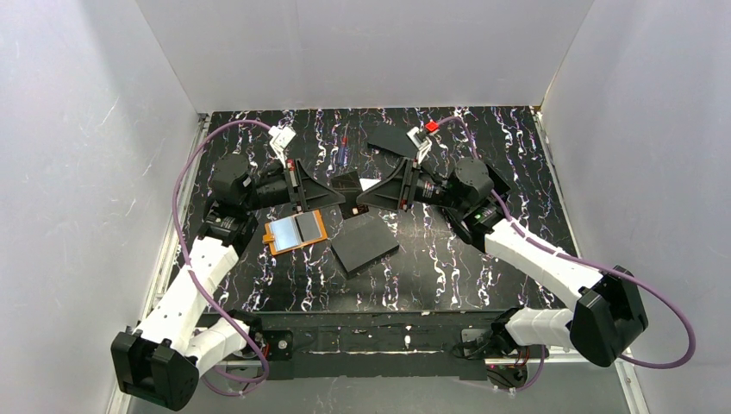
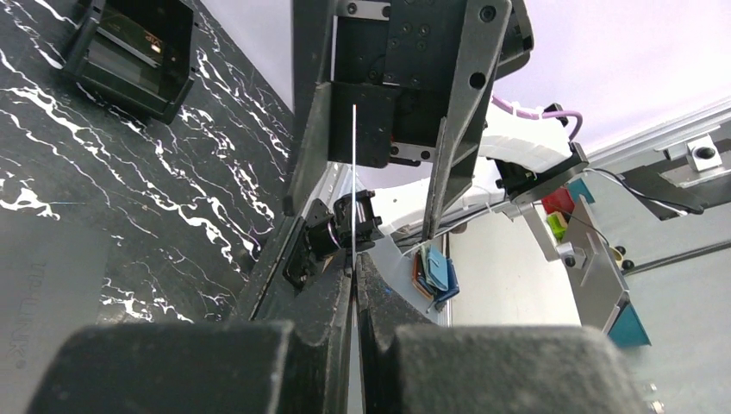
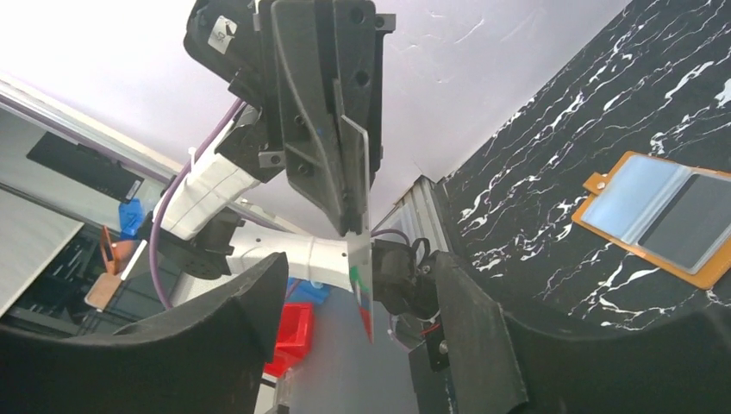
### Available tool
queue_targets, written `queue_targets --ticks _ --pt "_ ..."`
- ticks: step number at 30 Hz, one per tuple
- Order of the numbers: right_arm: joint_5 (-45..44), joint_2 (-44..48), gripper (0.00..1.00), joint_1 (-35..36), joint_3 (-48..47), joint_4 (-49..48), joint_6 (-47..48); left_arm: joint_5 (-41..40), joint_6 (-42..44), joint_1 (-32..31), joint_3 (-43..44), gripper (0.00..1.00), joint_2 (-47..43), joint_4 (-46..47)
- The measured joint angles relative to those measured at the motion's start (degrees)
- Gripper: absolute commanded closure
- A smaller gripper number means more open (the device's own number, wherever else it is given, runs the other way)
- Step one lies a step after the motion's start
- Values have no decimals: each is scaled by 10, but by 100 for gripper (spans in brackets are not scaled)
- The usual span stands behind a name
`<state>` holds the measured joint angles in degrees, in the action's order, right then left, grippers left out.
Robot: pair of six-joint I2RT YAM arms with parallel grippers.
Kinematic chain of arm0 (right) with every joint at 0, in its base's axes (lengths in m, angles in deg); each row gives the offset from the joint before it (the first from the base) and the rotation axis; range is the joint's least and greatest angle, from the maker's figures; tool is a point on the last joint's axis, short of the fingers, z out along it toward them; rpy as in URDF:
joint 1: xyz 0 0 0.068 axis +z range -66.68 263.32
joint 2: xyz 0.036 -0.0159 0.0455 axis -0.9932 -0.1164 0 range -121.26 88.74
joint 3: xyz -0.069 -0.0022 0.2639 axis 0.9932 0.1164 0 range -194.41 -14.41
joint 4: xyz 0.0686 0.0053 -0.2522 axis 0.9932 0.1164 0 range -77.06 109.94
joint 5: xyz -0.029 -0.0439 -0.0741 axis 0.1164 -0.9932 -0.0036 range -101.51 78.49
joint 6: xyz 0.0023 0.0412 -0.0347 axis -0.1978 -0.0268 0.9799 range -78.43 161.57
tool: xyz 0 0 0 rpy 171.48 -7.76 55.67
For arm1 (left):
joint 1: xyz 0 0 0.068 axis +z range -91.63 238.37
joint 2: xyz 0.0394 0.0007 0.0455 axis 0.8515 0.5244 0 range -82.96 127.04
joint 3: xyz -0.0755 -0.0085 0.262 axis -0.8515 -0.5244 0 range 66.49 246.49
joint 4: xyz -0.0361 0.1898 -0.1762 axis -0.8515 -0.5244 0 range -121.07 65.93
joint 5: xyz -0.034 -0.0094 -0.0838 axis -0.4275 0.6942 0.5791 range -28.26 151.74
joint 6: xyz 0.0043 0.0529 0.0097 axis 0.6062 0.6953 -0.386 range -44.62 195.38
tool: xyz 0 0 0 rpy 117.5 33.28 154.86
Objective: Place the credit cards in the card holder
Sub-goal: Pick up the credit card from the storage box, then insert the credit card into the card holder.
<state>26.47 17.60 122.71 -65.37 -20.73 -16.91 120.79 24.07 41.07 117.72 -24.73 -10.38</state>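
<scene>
card holder [image 1: 295,231] lies open and flat on the table [image 1: 259,285], left of centre in the top view. its orange rim and clasp tab face up and its pale blue-grey inside is exposed, so the pockets can be reached from above. its right half looks darker; whether a card already sits there i cannot tell.

just above it in the frame, the left gripper [image 2: 353,274] is pinched tight on a credit card [image 3: 364,293], which stands on edge in mid-air. in the left wrist view the card is only a thin pale line between the closed fingers.

right of that, nose to nose, the right gripper [image 3: 360,259] has its fingers spread wide on either side of the same card and does not clamp it. this reads as a handover, with the left arm now carrying the card on its own. the left arm is also the one nearer the holder, which is probably the reason for the pass.

further right and lower, a flat black slab [image 1: 365,241] lies just beside the holder, so the lowering path is narrow.
</scene>
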Motion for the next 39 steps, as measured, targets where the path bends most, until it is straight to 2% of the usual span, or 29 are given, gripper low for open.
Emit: queue_targets --ticks 2,5,8,12,13,15,16,18,20,23,25,27,30,35,39 --pt "2 3 51 0 3 -5 5 -1 -2 6 0 100 1 0" --pt "9 3 56 0 3 -13 3 -1 -3 11 0 100 1 0" --pt "15 2 66 0 6 -33 -2 0 -3 13 0 100 1 0" --pt "21 -9 72 0 11 -60 -18 4 -4 15 0 100 0 0" --pt "21 -12 78 1 11 -65 -20 5 -5 15 0 100 0 0" --pt "21 -21 96 5 12 -75 -26 6 -6 15 0 100 -1 0" --pt "21 -26 99 8 12 -82 -30 8 -7 16 0 98 -2 0" --pt "18 -33 99 11 12 -87 -30 11 -7 22 0 79 -4 -4" --pt "5 -38 99 14 12 -88 -27 9 5 32 3 68 -6 -30" --pt "-20 -51 99 17 12 -82 -12 -37 87 63 49 61 5 -194" --pt "-35 -73 99 18 9 -67 4 -105 160 87 108 61 32 -334" --pt "-48 -108 99 20 -2 -50 17 -166 207 116 140 56 58 -420" --pt "-70 -182 99 26 -28 -26 29 -274 241 159 126 49 76 -497" --pt "-103 -304 99 59 -87 23 50 -403 238 231 32 48 70 -527" --pt "-92 -415 99 84 -164 22 49 -428 236 244 14 62 119 -506"
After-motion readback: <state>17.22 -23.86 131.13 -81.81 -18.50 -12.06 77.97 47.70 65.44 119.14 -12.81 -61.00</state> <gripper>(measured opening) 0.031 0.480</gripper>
